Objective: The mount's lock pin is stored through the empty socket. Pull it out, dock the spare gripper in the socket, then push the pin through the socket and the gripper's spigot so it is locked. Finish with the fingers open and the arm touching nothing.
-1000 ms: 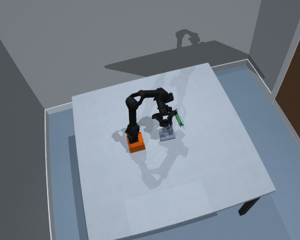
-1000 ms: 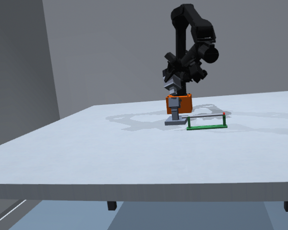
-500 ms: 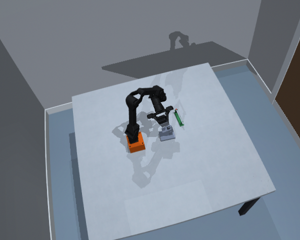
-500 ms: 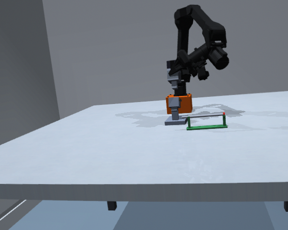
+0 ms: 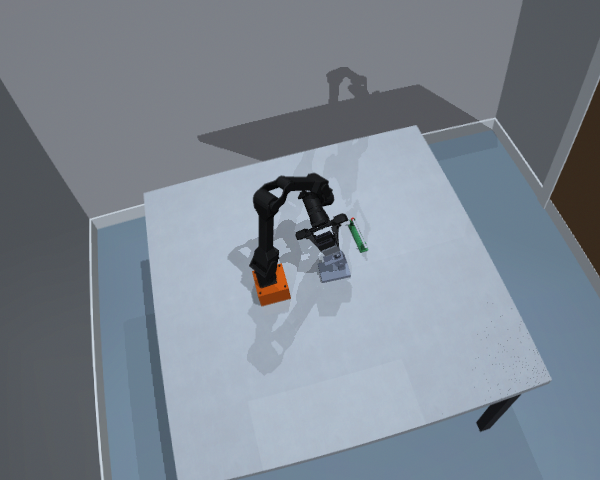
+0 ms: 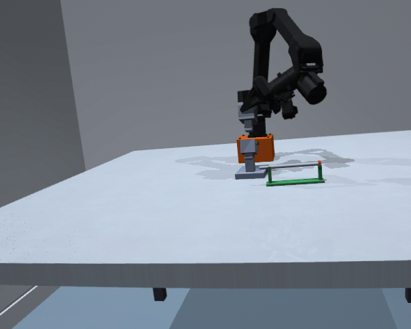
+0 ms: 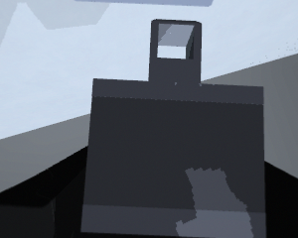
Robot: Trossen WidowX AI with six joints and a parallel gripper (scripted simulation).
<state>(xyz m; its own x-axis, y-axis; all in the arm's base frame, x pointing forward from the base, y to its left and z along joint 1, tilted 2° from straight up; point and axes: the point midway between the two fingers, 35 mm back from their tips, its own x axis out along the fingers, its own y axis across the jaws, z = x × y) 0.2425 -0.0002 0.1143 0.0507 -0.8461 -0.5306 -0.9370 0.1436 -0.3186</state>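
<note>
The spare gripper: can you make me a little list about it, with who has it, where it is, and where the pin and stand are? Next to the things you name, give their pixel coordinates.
held by: the tool (image 5: 327,241) (image 6: 246,110)
spare gripper (image 6: 247,112) (image 7: 166,152): in the air, above the mount (image 5: 334,269) (image 6: 249,164)
docked: no
pin (image 6: 294,165): lying across the green stand (image 5: 358,237) (image 6: 295,182)
pin's red end (image 6: 319,162): away from the mount

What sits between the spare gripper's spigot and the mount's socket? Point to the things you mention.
Nothing visible: in the exterior view, a narrow bare gap separates the spigot (image 6: 248,125) (image 7: 175,70) from the socket (image 6: 248,145) below.
</note>
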